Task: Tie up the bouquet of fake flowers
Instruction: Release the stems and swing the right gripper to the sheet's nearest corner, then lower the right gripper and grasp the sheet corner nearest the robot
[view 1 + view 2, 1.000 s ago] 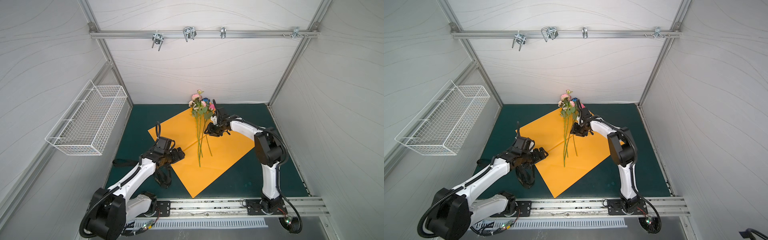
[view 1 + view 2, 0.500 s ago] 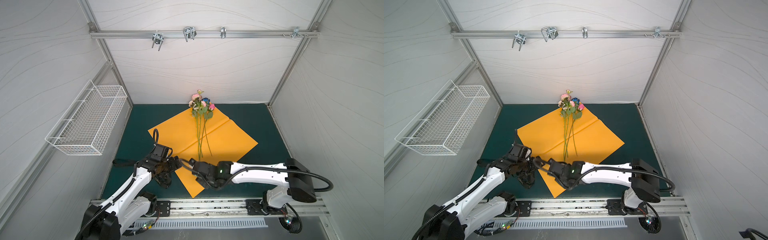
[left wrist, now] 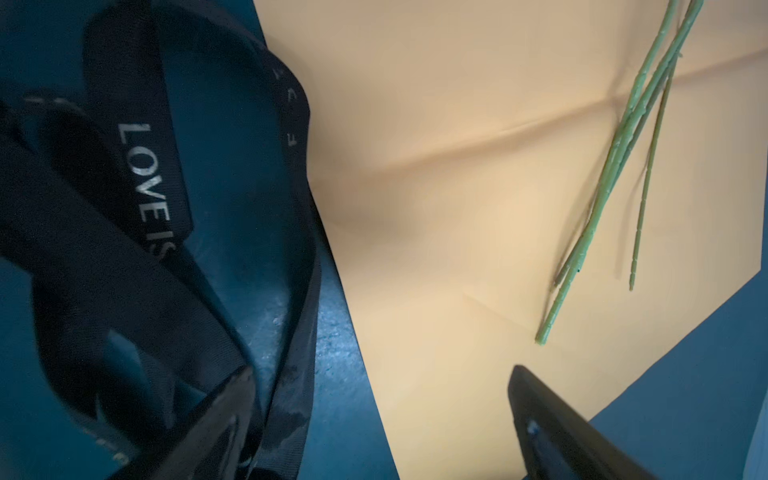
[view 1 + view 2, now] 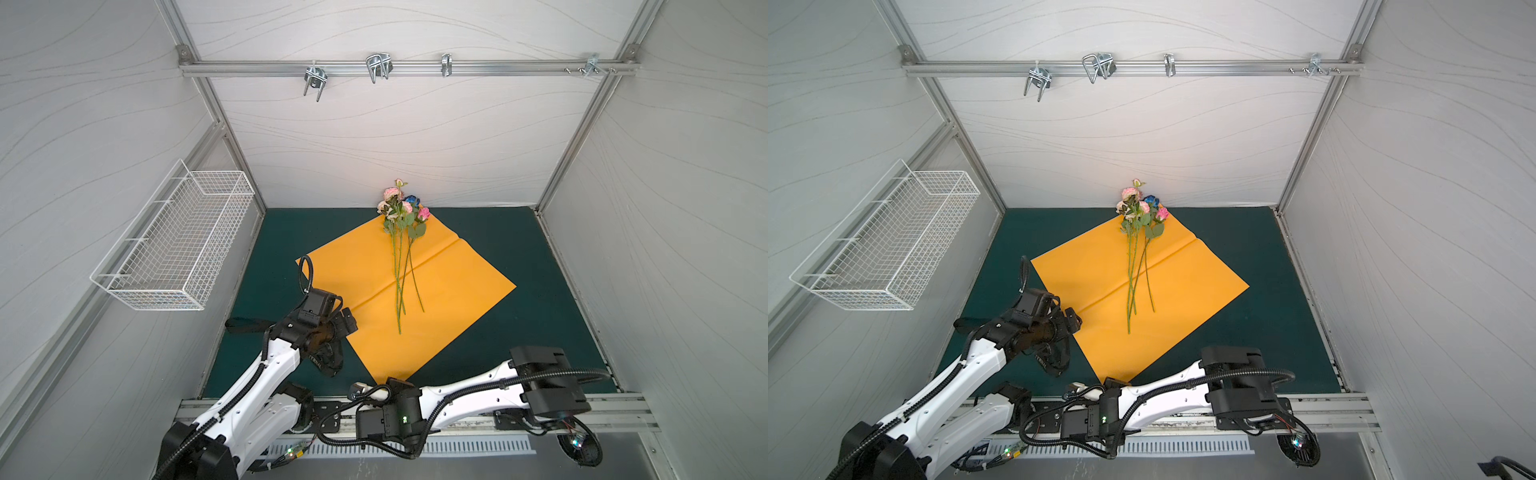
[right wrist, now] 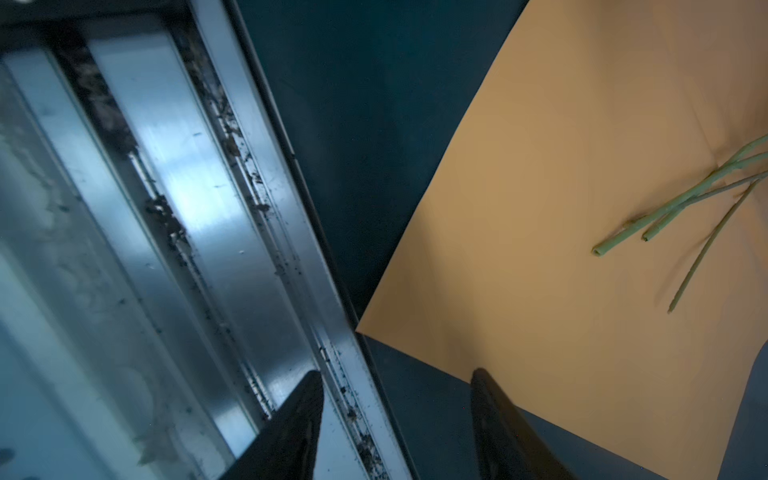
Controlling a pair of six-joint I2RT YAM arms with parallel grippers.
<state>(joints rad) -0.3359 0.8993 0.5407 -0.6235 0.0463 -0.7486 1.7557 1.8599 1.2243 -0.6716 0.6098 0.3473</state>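
Left pincer (image 4: 348, 323): jaws spread wide with nothing between them, hanging low over the near left edge of the paper (image 4: 449, 291), just beside the ribbon (image 3: 153, 178).
Left fingers, wrist view: one dark finger (image 3: 540, 415) shows over the paper. The other (image 3: 224, 419) sits against a loop of the ribbon, and whether it touches the fabric cannot be told.
Right pincer (image 4: 359, 389): jaws partly apart and empty, at the front of the cell beside the paper's near corner, well apart from the flowers.
Right fingers, wrist view: one finger (image 5: 299, 415) over the metal rail (image 5: 187, 208), the other (image 5: 494, 415) over the mat (image 4: 540, 249) by the paper's edge.
Bouquet (image 4: 400, 212): lies flat down the middle of the paper, untied. Pink, cream and one blue bloom reach past the far corner toward the back wall. The thin green stems (image 3: 615, 166) run toward the robot across the centre crease, their cut ends fanned slightly apart.
Paper: an orange square sheet set corner-on upon the dark green mat, with one crease across it.
Ribbon: black with white lettering reading "LOVE IS", heaped in loose loops on the mat off the paper's left edge.
Basket (image 4: 178, 245): white wire, fixed to the left wall.
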